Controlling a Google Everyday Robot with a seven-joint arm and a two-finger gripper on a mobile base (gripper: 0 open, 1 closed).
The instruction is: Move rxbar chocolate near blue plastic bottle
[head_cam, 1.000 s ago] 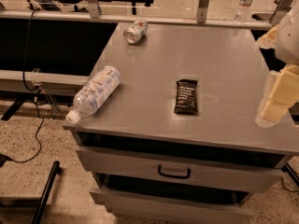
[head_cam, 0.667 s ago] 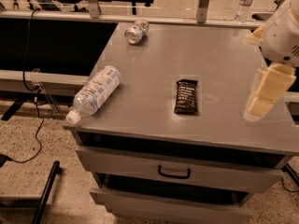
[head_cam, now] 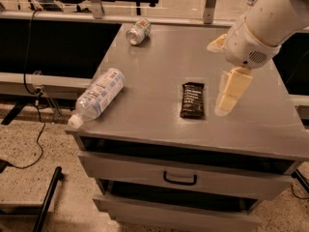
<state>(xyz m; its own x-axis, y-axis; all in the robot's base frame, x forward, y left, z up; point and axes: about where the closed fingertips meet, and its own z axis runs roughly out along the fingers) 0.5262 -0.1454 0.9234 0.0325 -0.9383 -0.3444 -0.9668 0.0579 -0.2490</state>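
Gripper [head_cam: 220,77] hangs over the right half of the table [head_cam: 154,66], just right of the rxbar [head_cam: 192,99] and not touching it. Its pale fingers [head_cam: 232,88] are spread wide, with nothing held. Rxbar lies flat near the table's centre, long side front to back. Bottle [head_cam: 99,94] lies on its side at the left edge, cap toward the front corner, well apart from the rxbar. Can [head_cam: 137,31] lies at the back.
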